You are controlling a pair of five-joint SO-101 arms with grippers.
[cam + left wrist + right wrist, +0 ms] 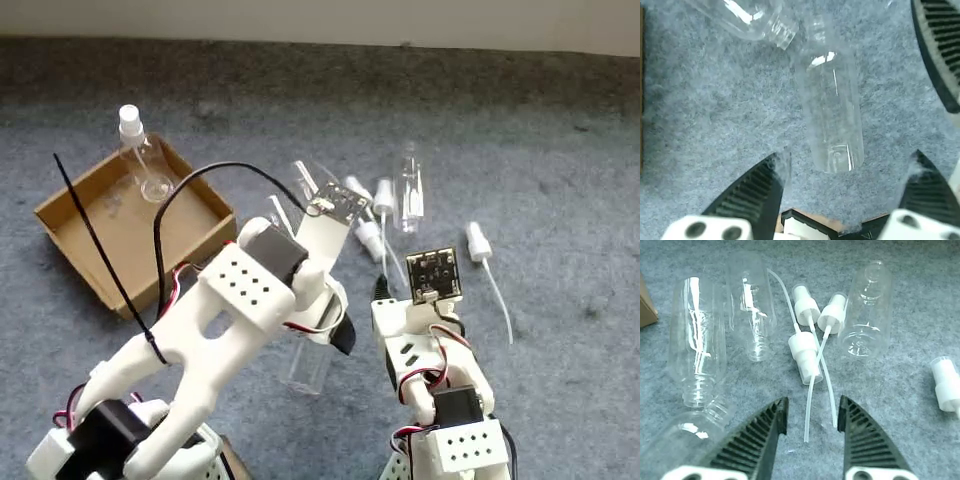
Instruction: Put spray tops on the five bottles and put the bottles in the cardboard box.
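A clear bottle (832, 105) without a top lies on the grey carpet. My left gripper (840, 192) is open over its bottom end, one finger on either side. Beyond its neck lies a second clear bottle (747, 17). My right gripper (812, 410) is open just above the carpet, with the thin tubes of two white spray tops (807, 357) between its fingertips. Uncapped bottles (697, 355) (750, 305) (867, 310) lie around them. Another spray top (947, 380) lies apart. In the cardboard box (95, 235) is a bottle with a top (145, 160).
The left arm (250, 290) reaches over the middle of the carpet and hides part of a bottle (310, 365). A ribbed black finger (940, 50) of the other arm is close beside the left gripper. Bare carpet stretches to the right of the spray top (478, 242).
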